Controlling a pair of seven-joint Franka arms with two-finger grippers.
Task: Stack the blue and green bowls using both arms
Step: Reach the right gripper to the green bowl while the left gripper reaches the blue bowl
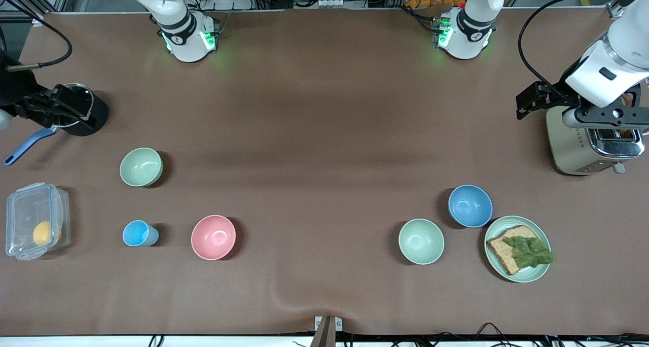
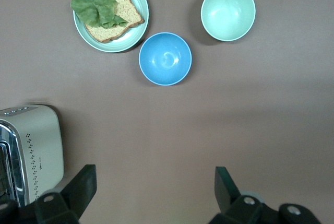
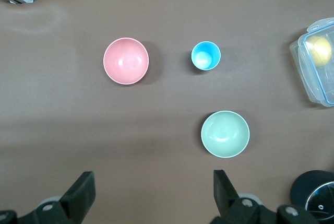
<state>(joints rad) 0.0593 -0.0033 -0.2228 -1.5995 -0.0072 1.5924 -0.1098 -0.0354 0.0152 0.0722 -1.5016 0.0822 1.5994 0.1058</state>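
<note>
Two bowls apart: blue bowl (image 1: 470, 205) near plate (image 1: 541, 272); green bowl (image 1: 421, 241) unboxed.

A round, matte, medium-blue bowl (image 1: 470, 205) sits upright and empty on the brown tabletop (image 1: 324, 134), toward the left arm's end. A round, matte, pale sage-green bowl (image 1: 421, 241) of the same size, also upright and empty, sits just beside it, slightly nearer the front camera and closer to the middle of the tabletop. The two bowls stand close together without touching, neither stacked in the other.
</note>
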